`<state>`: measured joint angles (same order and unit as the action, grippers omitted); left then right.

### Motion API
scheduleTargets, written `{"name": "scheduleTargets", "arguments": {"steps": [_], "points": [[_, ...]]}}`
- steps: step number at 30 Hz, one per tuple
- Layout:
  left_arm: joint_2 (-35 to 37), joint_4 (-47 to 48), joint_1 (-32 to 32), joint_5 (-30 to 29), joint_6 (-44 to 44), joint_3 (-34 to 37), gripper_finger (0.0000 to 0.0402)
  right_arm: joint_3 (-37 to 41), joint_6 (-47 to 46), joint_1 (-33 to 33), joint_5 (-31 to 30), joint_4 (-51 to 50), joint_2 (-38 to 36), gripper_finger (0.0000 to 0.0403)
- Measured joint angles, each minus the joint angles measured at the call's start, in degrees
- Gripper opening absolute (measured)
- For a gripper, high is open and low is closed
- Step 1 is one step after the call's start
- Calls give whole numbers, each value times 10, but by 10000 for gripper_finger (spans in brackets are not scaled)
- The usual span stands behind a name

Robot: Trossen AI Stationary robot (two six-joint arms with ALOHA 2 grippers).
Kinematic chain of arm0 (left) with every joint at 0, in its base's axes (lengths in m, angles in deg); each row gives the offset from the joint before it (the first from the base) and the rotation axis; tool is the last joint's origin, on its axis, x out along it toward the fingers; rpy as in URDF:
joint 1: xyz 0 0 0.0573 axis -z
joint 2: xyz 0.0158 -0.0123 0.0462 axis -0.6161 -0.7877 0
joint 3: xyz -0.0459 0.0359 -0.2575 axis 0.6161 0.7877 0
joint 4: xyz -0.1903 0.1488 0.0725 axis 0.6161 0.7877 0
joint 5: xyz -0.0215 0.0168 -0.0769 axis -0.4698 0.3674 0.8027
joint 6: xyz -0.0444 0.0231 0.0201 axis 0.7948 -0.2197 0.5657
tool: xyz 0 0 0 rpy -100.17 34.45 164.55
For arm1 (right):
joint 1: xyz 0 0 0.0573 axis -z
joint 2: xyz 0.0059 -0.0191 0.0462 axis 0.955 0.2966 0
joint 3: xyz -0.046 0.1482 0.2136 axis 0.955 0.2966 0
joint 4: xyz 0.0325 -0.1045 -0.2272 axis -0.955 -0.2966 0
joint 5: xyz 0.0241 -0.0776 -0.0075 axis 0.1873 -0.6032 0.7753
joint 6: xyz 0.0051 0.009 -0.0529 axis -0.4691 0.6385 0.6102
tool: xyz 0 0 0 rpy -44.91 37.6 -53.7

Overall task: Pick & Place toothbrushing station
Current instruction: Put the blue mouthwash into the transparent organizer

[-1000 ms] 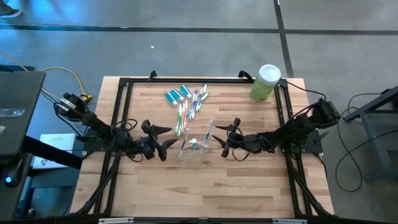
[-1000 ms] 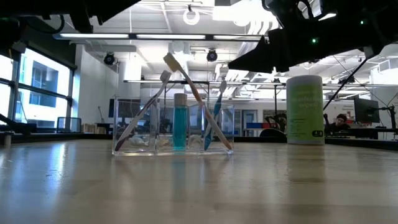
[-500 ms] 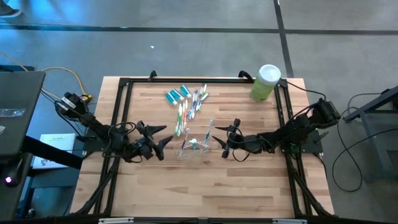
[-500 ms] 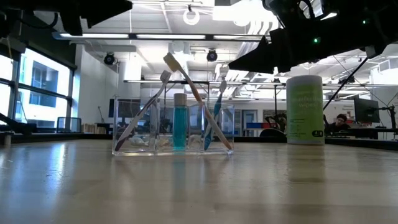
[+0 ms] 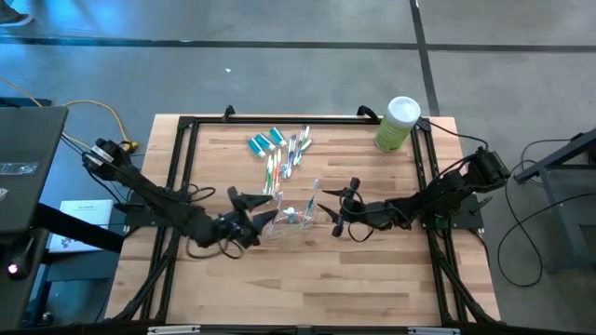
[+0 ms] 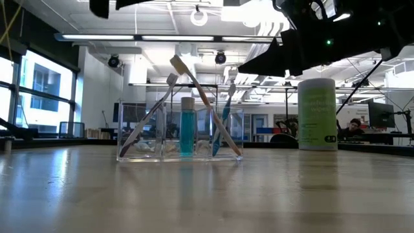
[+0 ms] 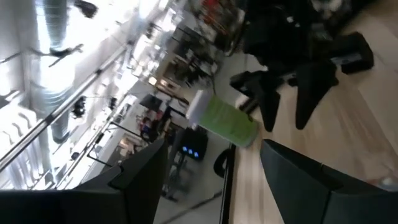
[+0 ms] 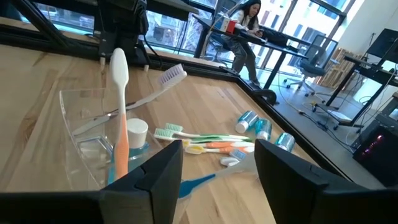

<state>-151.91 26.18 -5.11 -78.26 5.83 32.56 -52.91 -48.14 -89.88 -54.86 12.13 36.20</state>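
table (image 5: pixel 307 279): wooden, both arms over it | clear plastic cup (image 5: pixel 291 221): between the grippers, holding toothbrushes and a tube | left gripper (image 5: pixel 264 213): spread wide, empty, just beside cup | right gripper (image 5: pixel 328 207): parted, empty, near cup | loose toothbrushes (image 5: pixel 284 158) and toothpaste tubes (image 5: pixel 264 141): beyond the cup

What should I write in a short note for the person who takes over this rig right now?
Left gripper: open, empty, just left of the clear plastic organiser.
Right gripper: open, empty, just right of the organiser.
Organiser, middle of the wooden table: holds leaning toothbrushes and one upright teal toothpaste tube.
Behind it lie loose multicoloured toothbrushes and teal-and-white toothpaste tubes.
Light-green canister with white lid: far right corner, not part of the job.
Done: a few items placed. Left: the loose brushes and tubes.
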Motion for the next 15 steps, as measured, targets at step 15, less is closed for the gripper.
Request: {"name": "scheduleTargets", "arguments": {"steps": [15], "points": [[10,568,-115,35,126,-232,252,0,0,-1,0,-9,0,193]]}}
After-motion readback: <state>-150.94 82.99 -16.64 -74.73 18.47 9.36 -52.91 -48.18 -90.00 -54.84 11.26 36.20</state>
